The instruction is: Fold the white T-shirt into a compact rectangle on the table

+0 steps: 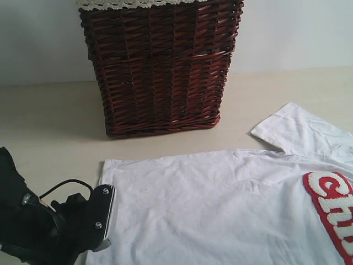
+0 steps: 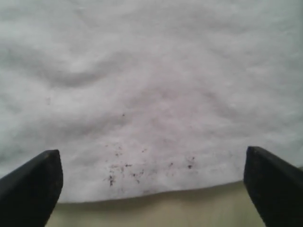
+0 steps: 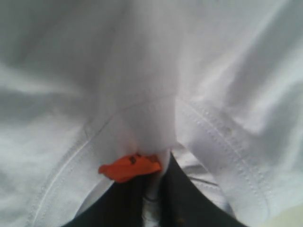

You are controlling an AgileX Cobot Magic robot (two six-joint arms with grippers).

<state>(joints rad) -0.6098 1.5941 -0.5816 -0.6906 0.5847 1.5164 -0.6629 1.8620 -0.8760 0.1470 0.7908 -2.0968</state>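
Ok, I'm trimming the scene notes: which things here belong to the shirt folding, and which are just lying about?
Job: white T-shirt, table, left gripper open at the shirt's edge, right gripper shut on its collar.
Lying about: brown wicker basket with lace liner.

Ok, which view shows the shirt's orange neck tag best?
The right wrist view: the orange neck tag sits clear at the collar seam, beside the right gripper closed on the white T-shirt. The exterior view cuts the collar off; the left wrist view shows only plain hem fabric.
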